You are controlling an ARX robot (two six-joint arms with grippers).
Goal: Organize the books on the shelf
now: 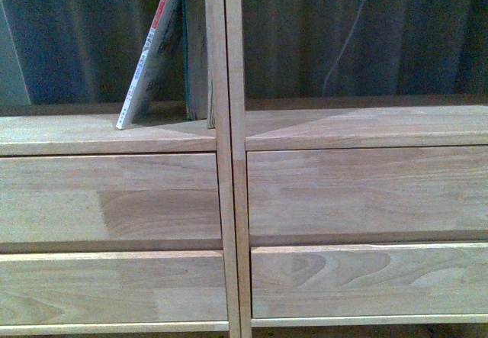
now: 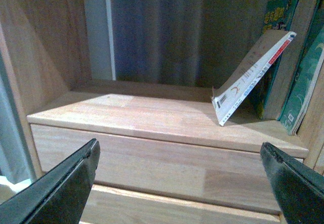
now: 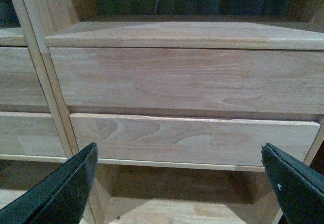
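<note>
Paperback [image 1: 149, 57] (spine print too small to read) tilted on shelf [image 1: 107, 133], left claw [image 2: 179, 183] and right claw [image 3: 179, 183] wide

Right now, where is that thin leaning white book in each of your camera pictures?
Front view: the thin white book leans rightward in the left column's open compartment, upper left of the picture.
Left wrist view: it tilts against the upright books at the right of the picture.
Right wrist view: not in it; only drawer fronts show.
Shared landmark: the pale wooden ledge it stands on.
</note>
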